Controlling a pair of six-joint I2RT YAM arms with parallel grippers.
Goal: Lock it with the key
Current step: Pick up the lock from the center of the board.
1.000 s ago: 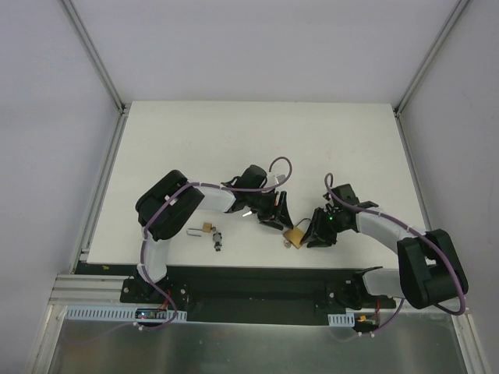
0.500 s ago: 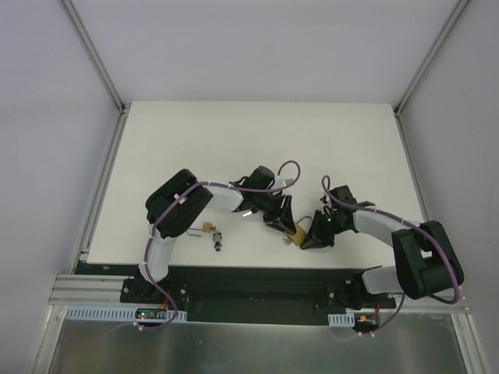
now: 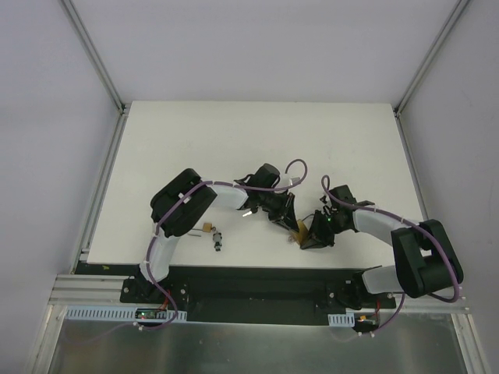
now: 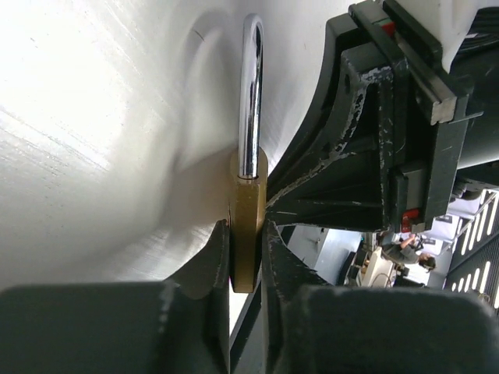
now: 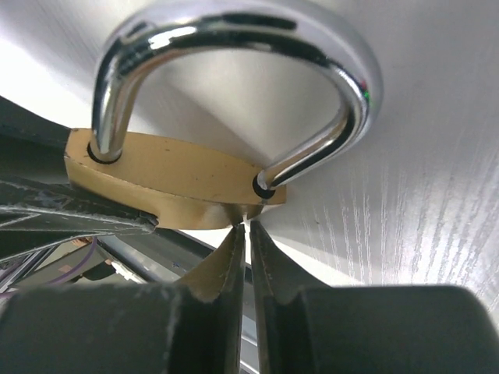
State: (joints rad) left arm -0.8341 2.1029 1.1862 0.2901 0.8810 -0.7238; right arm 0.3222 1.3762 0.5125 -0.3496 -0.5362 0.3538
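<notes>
My left pincer (image 4: 246,243) pinches the padlock (image 4: 248,199) by its flat faces. My right pincer (image 5: 246,234) crowds in from the right, pressed together with its tips against the same body. Whether it grips anything I cannot tell. We meet by the near edge of the table (image 3: 257,140), at its centre. To the left, beside my left arm, lie a smaller brass lock (image 3: 207,228) and a grey metal piece (image 3: 218,240). The padlock is brass with a chrome shackle (image 5: 234,47) — both legs enter the body.

No readable text, label, brand or number visible.
</notes>
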